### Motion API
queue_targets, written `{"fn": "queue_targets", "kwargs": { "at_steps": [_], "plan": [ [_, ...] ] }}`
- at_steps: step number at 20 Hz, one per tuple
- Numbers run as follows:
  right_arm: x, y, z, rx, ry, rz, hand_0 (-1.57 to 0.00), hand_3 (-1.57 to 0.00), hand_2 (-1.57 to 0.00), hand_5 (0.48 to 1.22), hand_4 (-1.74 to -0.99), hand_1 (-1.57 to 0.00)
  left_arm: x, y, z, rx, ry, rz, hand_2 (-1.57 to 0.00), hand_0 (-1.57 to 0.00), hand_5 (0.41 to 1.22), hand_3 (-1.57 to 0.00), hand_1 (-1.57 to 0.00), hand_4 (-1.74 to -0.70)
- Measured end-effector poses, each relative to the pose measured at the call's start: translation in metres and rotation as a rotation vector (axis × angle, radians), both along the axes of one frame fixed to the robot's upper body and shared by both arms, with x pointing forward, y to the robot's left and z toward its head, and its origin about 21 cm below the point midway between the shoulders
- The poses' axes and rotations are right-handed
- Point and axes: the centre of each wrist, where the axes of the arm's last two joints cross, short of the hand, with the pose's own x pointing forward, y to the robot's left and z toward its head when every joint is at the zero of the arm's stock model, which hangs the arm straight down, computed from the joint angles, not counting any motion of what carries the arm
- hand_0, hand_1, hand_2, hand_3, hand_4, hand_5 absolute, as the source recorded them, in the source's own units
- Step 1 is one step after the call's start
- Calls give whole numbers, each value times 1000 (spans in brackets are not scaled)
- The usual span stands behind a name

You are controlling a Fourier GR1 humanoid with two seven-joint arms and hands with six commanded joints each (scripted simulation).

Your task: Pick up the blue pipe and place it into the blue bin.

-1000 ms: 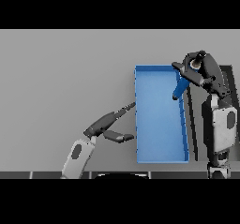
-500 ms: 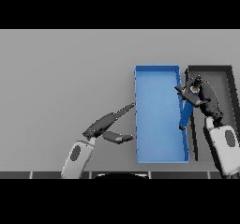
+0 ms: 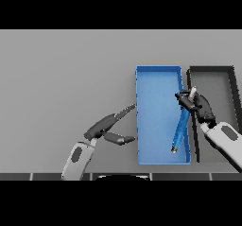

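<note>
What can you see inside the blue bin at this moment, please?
The blue pipe lies slanted over the blue bin's right side, its upper end covered by the right hand. Otherwise only bare floor shows.

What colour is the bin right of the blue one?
Dark grey to black bin, seen in the head view.

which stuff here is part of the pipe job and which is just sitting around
Part of the job:
- blue pipe, held by its upper end and slanting down over the blue bin's right side
- blue bin
- right robot hand, curled round the pipe

Just sitting around:
- dark bin, right of the blue one
- left robot hand, open, left of the blue bin
- grey table
</note>
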Motion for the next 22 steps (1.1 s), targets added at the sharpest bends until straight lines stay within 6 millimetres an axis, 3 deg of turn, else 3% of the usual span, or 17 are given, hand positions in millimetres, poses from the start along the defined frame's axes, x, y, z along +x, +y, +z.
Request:
{"fn": "queue_targets", "kwargs": {
  "at_steps": [4, 11, 15, 22],
  "plan": [
    [0, 0, -5, -98, 61, 101, -156, -84, -143, 934, -1083, -143, -2, -1, -1, -2, 8, 1, 1, 1, 428, 1, 1, -886],
    [-1, 4, -15, -211, 111, 191, -32, -17, -29, 734, -1038, -29, -5, -3, -3, 2, 11, 7, 1, 1, 429, 1, 1, -887],
    [2, 3, -15, -237, 109, 194, -13, -6, -11, 672, -1022, -11, -5, -4, -2, -7, 3, 6, 1, 1, 431, 1, 1, -887],
    [5, 2, -13, -241, 120, 229, -6, -3, -5, 643, -1022, -5, -2, 3, -1, 13, 9, 13, 1, 1, 431, 1, 1, -885]
  ]
}}
